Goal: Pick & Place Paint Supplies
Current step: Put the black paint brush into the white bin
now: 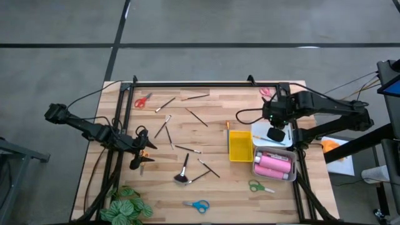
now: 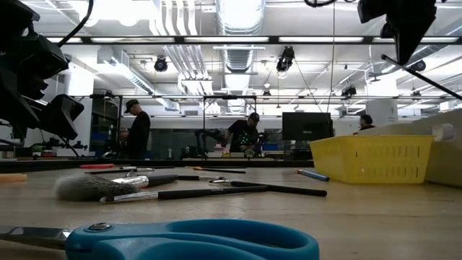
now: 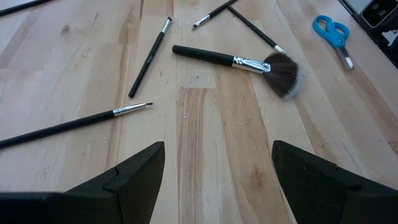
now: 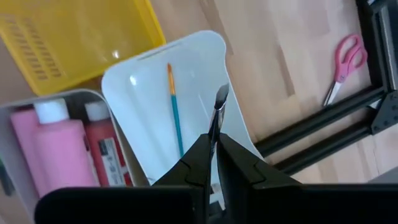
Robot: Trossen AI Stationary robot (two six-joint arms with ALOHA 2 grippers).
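Non-task stuff: wooden counter [image 1: 212, 187] mid-frame, yellow tray [image 1: 240, 145] right of centre with white tray [image 1: 257, 132] just beside it on its right, leafy green plant [image 1: 127, 207] lower left, three people [image 2: 137, 130] standing far back in low view.

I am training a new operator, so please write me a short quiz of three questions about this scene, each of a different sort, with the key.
1. True or false: the right gripper is shut on a thin brush above the white tray.
2. Multiple choice: what already lies in the white tray? A) a blue-handled brush B) pink scissors C) a paint bottle
3. Fill in: the left gripper is ____ and hovers over bare table, with the fluffy black brush ahead of it.

Key: 1 true; 2 A; 3 open.
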